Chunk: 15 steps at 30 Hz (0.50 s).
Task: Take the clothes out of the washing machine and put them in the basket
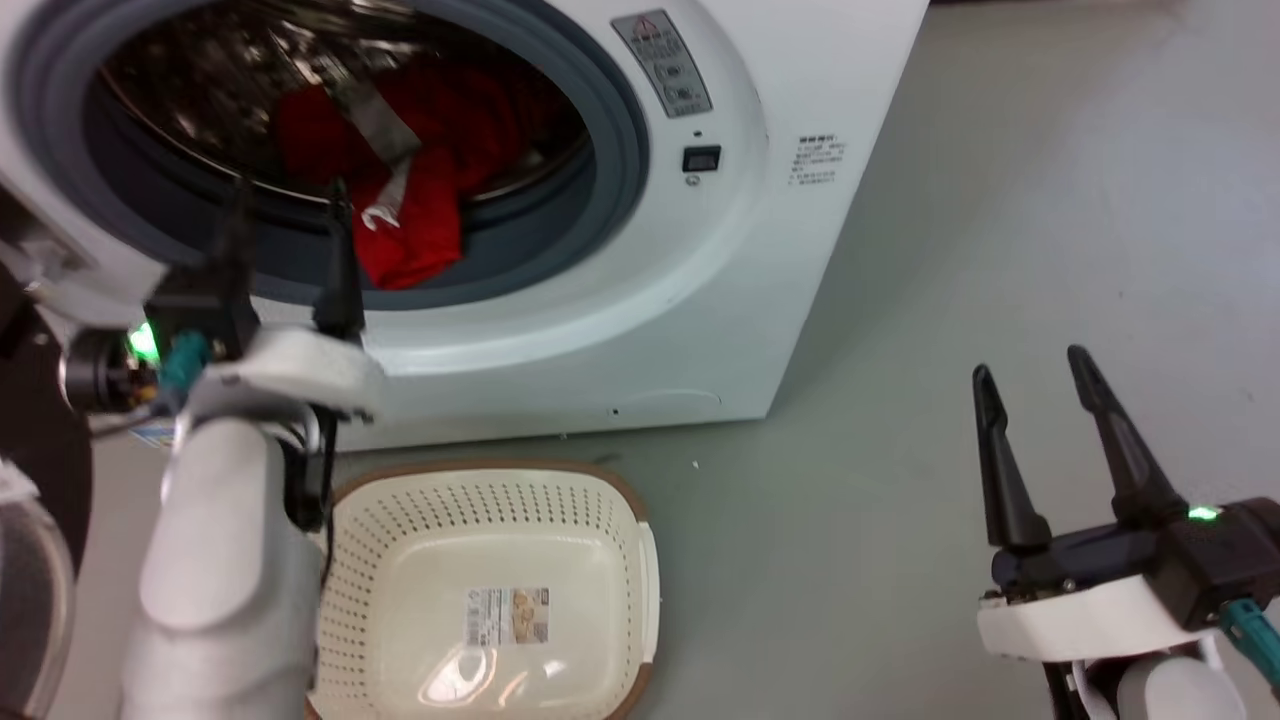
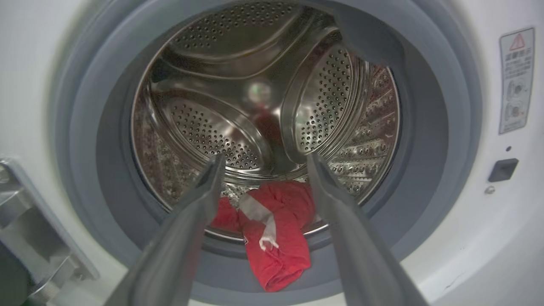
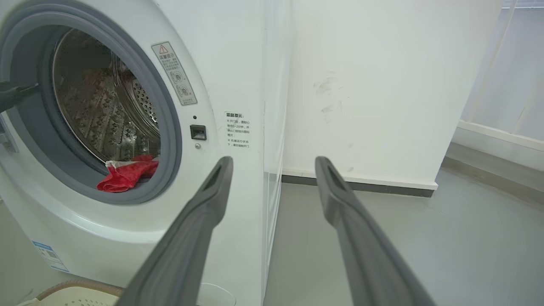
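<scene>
The left tool (image 1: pixel 290 192) is held up in front of the washing machine (image 1: pixel 780 150), facing its drum (image 2: pixel 238 85). Its two fingers (image 2: pixel 191 229) are spread wide with nothing between them. The clothes (image 2: pixel 276 242) lie straight ahead of it and a little lower. They are a red bundle with a white strip at the bottom of the drum, one fold hanging outward over the grey rubber rim (image 2: pixel 429 140). In the left wrist view the bundle sits between the two fingers, so I judge that the tool needs only to go forward and downward to reach it. The hanging fold has its long axis from the drum outward, nearly along the fingers, so they would close across its width. The right tool (image 1: pixel 1030 362) is also wide open and holds nothing. It is high above the floor (image 1: pixel 1000 180), well apart from the machine, so the left arm is clearly the nearer one. The basket (image 1: pixel 480 475) stands on the floor close before the washing machine, below the rim, with no garment in it.
</scene>
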Motion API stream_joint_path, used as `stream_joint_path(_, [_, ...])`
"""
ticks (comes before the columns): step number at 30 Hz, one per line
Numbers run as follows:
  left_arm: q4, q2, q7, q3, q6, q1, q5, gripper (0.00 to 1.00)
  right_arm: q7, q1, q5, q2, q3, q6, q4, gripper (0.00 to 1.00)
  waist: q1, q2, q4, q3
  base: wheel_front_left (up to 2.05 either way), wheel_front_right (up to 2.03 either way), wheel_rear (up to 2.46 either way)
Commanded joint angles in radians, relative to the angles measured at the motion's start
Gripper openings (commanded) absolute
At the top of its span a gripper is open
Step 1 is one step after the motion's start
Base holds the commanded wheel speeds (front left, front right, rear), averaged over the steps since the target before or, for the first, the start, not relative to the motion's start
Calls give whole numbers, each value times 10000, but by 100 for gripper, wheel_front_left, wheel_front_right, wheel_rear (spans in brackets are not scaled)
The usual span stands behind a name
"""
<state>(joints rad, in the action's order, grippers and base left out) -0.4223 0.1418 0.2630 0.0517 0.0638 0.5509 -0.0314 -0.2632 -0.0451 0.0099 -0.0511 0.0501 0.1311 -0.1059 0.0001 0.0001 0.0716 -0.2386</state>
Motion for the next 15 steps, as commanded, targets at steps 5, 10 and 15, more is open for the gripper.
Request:
stream_joint_path(5, [-1318,507,28,-57,187,1806,72,100,-25,-668,216,18,-74,-7,-183,100,-1,-1,656,-1368,0,0,0])
stream_joint_path(10, [-3062,1136,-325,-378,442,4183,87,100,-25,-1310,556,19,-178,-7,-363,100,-1,-1,1024,-2616,0,0,0])
stream_joint_path(15, [-4190,1636,-963,-648,569,5916,14,100,-25,-1742,860,19,-214,-7,-481,100,-1,-1,1276,-3510,0,0,0])
